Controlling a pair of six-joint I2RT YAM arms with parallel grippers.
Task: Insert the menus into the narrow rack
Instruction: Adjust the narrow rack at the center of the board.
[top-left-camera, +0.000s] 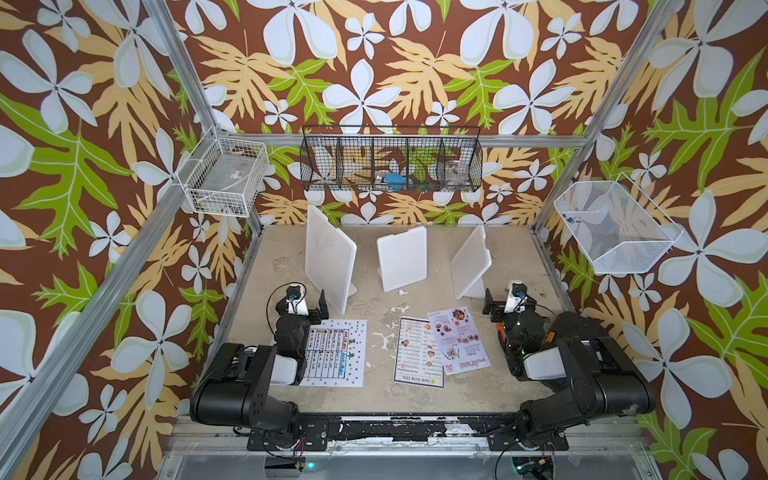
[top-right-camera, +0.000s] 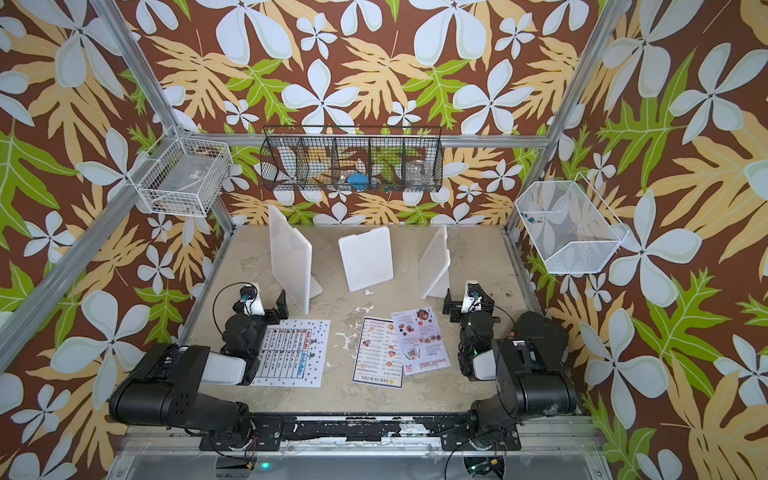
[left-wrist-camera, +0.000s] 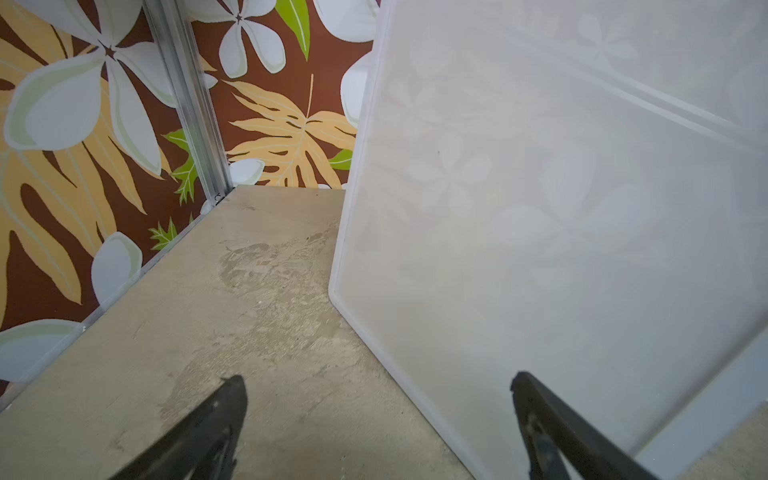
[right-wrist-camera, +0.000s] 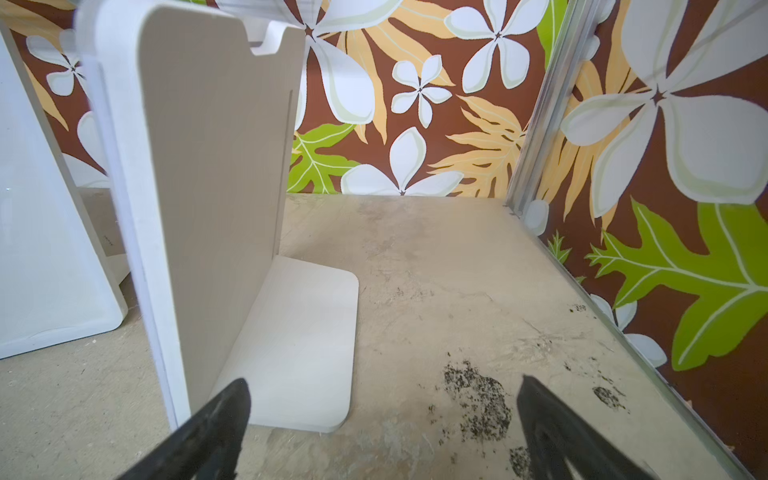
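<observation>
1. Left claw (left-wrist-camera: 376, 386) is spread wide with nothing in it, parked right by the left rack (top-left-camera: 330, 257). In my wrist view one finger sits in front of its panel.
2. Right claw (right-wrist-camera: 384, 386) is the same deal: wide apart, empty, just beside the right rack (top-left-camera: 469, 264) and its base.
3. On the table (top-left-camera: 374, 399), all flat and none in a rack yet: white menu (top-left-camera: 336, 353) partly under my left arm, DIM SUM INN (top-left-camera: 415, 353) mid-table, and SPECIAL MENU (top-left-camera: 457, 340) overlapping its edge.
4. Middle rack (top-left-camera: 402, 257) stands between the other two.
5. Black basket (top-left-camera: 320, 166) on the back wall has a blue thing (top-left-camera: 394, 181) in the middle compartment and something clear (top-left-camera: 455, 170) in the right end one.
6. Wire basket (top-left-camera: 218, 203) on the left holds a clear flat thing (top-left-camera: 226, 174), can't tell what.
7. Mesh basket (top-left-camera: 631, 257) on the right has tiny bits (top-left-camera: 569, 218) in it, too small to make out.
</observation>
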